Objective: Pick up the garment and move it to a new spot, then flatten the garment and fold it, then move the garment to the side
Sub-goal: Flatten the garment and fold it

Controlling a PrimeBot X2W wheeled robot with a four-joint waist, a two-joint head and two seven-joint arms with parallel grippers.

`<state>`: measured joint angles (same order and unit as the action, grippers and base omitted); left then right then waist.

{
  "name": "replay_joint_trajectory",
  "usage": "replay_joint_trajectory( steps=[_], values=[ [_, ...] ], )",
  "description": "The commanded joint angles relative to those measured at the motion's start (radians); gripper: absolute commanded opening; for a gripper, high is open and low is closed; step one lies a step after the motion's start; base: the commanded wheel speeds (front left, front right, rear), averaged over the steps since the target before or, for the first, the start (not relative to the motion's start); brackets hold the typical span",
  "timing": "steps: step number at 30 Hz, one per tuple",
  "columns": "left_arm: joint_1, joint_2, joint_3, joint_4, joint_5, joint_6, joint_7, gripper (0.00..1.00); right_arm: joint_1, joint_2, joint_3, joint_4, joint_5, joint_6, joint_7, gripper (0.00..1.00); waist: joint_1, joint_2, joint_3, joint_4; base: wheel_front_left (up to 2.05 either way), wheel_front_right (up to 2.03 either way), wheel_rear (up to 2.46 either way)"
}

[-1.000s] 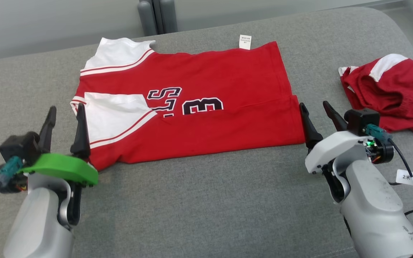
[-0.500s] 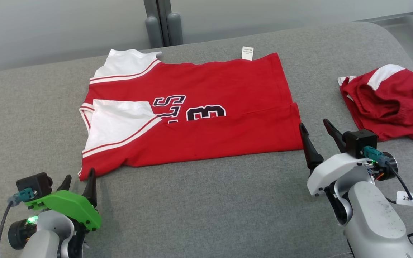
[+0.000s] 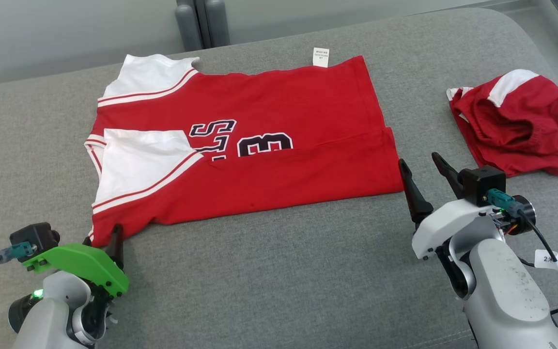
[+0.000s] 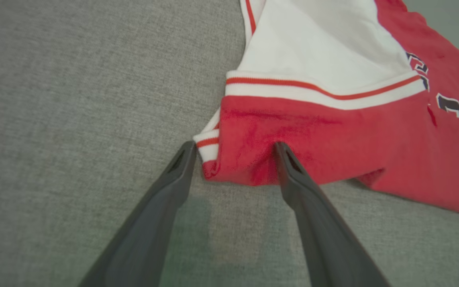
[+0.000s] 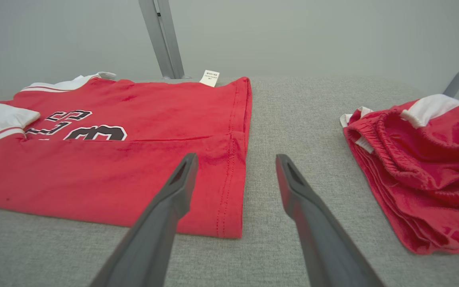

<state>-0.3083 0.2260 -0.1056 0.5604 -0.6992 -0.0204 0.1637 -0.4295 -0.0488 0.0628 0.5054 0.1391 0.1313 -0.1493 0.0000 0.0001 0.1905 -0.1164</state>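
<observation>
Plainly found the garment point(image 3: 259, 106) spread flat across the middle of the grey cushion point(image 3: 279, 271), near part lapped over the printed numbers, white sleeve point(image 3: 138, 165) turned in at the left, care label point(image 3: 321, 56) poking out at the far edge. Noted crumpled red shorts point(image 3: 516, 126) well apart to the right, touching nothing of it. Saw the left gripper point(image 3: 102, 236) spread wide, holding nothing, set low at the near left corner point(image 4: 217, 163); in the left wrist view, caught that corner lying between the two parted fingers, one tip over red cloth, the other over bare cushion beside the striped trim. Saw the right gripper point(image 3: 417, 160) equally wide and empty, poised just beside the right hem point(image 5: 229, 191), not clearly touching it. Judged the garment light, soft and limp, without stiffness to keep a fold unaided; likely to sag in the middle, drag on the rough cushion and fall open if lifted by one layer alone. Reckoned the better hold to be a pinch through every layer at the two near corners, on stitched hem and ribbed trim, thicker and less slippery than plain cloth, with both ends raised evenly.
</observation>
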Motion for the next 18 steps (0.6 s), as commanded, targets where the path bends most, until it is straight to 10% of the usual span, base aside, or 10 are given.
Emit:
replay_joint_trajectory(
  steps=[1, 2, 4, 18],
  values=[
    [-0.013, -0.012, 0.001, 0.007, -0.016, -0.004, 0.003, 0.79, -0.002, -0.003, -0.001, -0.004, -0.006, -0.001, 0.006, 1.0, 0.0, -0.0001, 0.004, -0.003, 0.0, 0.0, 0.0],
    [-0.016, -0.015, 0.003, 0.008, -0.021, -0.008, 0.003, 0.69, -0.004, -0.004, 0.001, -0.003, -0.008, -0.001, 0.01, 1.0, 0.0, -0.0001, 0.006, -0.003, 0.0, 0.0, 0.0],
    [-0.032, -0.019, 0.012, 0.001, -0.03, -0.019, -0.022, 0.0, -0.013, -0.004, 0.006, 0.012, -0.006, -0.001, 0.03, 1.0, 0.0, -0.0001, 0.009, -0.001, 0.0, 0.0, 0.0],
    [-0.037, -0.042, -0.01, -0.085, -0.003, -0.052, -0.156, 0.0, -0.116, -0.003, 0.011, 0.263, 0.028, -0.001, 0.14, 1.0, 0.0, -0.0001, 0.019, 0.057, 0.0, 0.0, 0.0]
  ],
)
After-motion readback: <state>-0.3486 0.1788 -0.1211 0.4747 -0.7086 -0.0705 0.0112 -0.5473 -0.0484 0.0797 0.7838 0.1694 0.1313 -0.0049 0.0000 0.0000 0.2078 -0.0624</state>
